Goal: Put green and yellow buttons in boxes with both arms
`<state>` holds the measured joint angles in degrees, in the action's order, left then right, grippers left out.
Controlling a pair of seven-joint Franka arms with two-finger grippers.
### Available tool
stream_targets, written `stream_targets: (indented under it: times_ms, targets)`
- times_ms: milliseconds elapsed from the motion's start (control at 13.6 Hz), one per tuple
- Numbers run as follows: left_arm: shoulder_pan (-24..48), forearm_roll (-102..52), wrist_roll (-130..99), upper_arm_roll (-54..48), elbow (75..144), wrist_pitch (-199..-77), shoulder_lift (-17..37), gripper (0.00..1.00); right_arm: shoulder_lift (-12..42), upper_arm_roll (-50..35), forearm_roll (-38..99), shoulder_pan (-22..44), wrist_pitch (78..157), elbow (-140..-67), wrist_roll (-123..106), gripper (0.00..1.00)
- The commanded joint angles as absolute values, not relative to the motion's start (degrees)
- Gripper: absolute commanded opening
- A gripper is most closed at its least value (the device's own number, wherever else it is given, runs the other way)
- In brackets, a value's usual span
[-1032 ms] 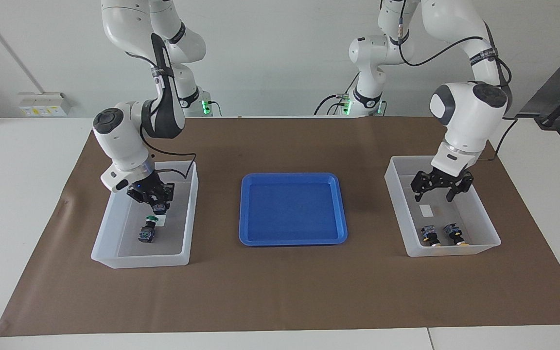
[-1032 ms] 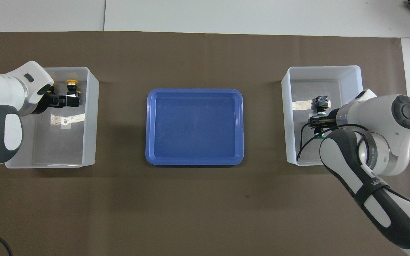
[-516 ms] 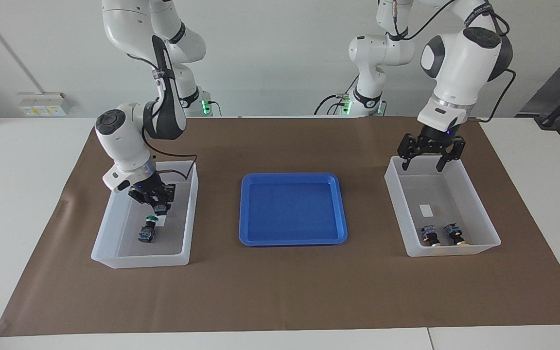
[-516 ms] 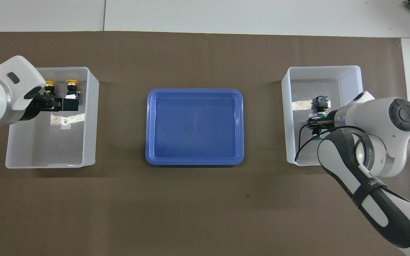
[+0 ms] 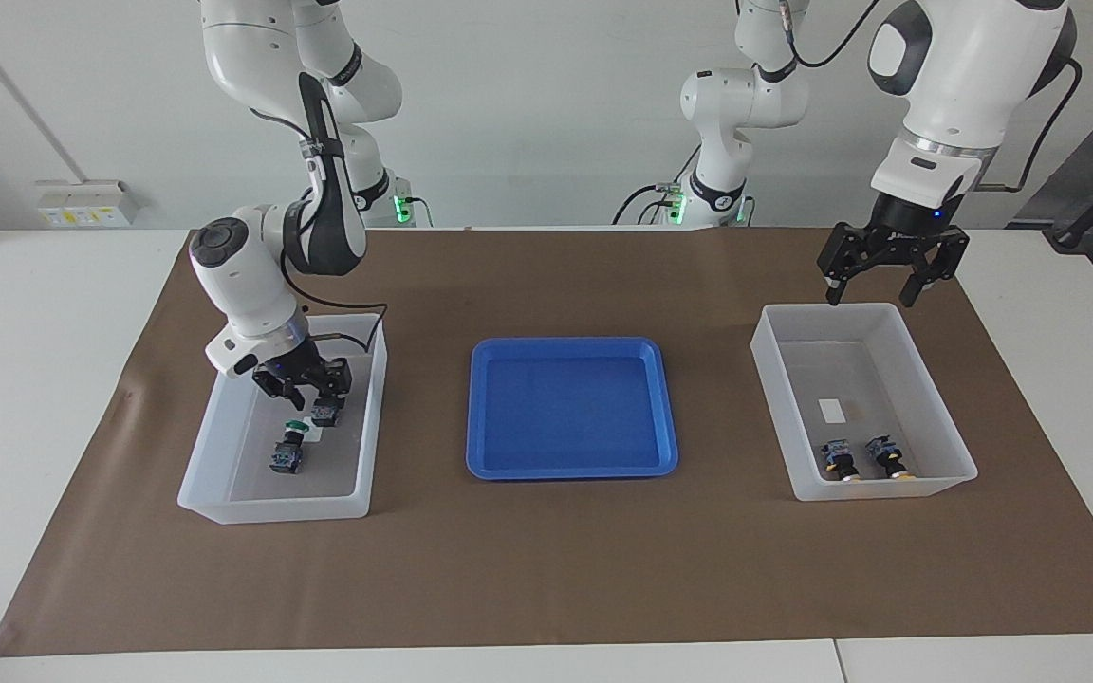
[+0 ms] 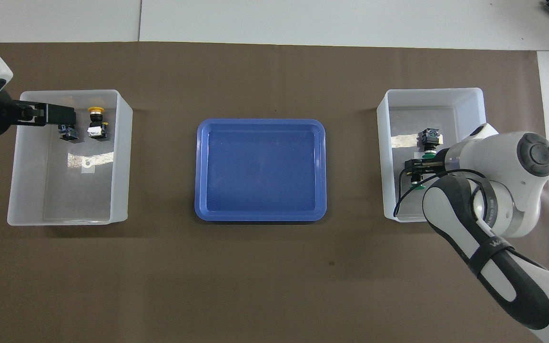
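Note:
Two green buttons (image 5: 286, 453) (image 5: 324, 413) lie in the box (image 5: 271, 507) at the right arm's end. My right gripper (image 5: 305, 381) hangs low in that box, open, just over the second green button. In the overhead view these buttons (image 6: 431, 138) (image 6: 415, 179) and the right gripper (image 6: 412, 164) show in the same box (image 6: 385, 157). Two yellow buttons (image 5: 836, 460) (image 5: 888, 455) lie in the other box (image 5: 888, 489). My left gripper (image 5: 888, 283) is open and empty, raised high over that box. In the overhead view the left gripper (image 6: 67, 116) covers one yellow cap; the other yellow button (image 6: 95, 124) shows.
A shallow blue tray (image 5: 570, 408) sits on the brown mat (image 5: 546, 569) between the two boxes, with nothing in it. It also shows in the overhead view (image 6: 260, 169). White table surrounds the mat.
My left gripper rose out of its box, empty. My right gripper let go of the second green button, which now lies on the box floor.

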<state>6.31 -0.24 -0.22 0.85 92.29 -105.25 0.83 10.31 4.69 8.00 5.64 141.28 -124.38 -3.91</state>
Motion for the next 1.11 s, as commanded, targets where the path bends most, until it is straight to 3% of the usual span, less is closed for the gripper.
stream_targets:
  times_ms: [0,369,1032]
  targets:
    - [5.0,0.4,0.8,0.5,88.4,-100.2,3.2,1.0,7.5,3.9,9.1,5.4,138.6,-122.4,-4.5,1.0]
    - [4.9,0.3,1.8,0.6,92.1,-91.5,0.4,1.0,4.3,3.8,4.9,5.5,125.6,-112.3,1.0,1.0]
    - [4.1,0.0,1.7,0.6,92.1,-91.0,-1.2,1.0,1.5,4.7,-2.9,4.5,96.3,-91.0,5.7,1.0]
